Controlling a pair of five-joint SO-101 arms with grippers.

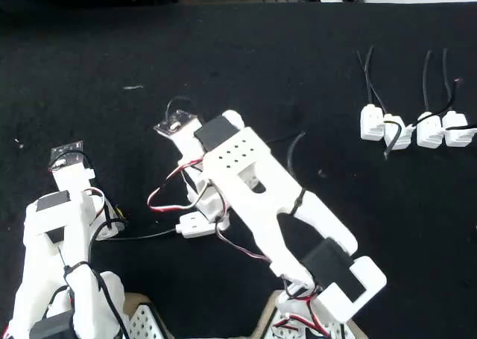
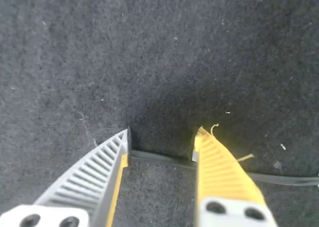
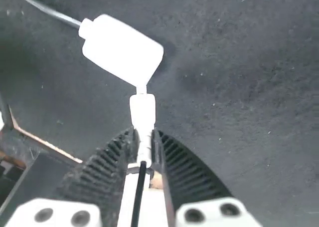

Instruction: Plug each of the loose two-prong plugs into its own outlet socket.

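Observation:
A white two-prong plug [image 3: 142, 112] is pinched in my right gripper [image 3: 143, 133], which is shut on it. Its prong end meets a white outlet socket [image 3: 122, 50] held up off the black cloth, at a slight angle to it. In the high view that socket [image 1: 195, 223] is above mid-table under the right gripper [image 1: 216, 212]. Its thin black cable [image 1: 145, 236] runs left to my left gripper [image 1: 112, 223]. The left gripper [image 2: 162, 139] is open, its tips down at the cloth on either side of the cable [image 2: 159, 157].
Several white sockets with black cords [image 1: 414, 127] stand in a row at the back right. The arm bases and a cardboard edge [image 3: 30, 147] lie along the near side. A small metal clip [image 1: 65, 151] lies at the left.

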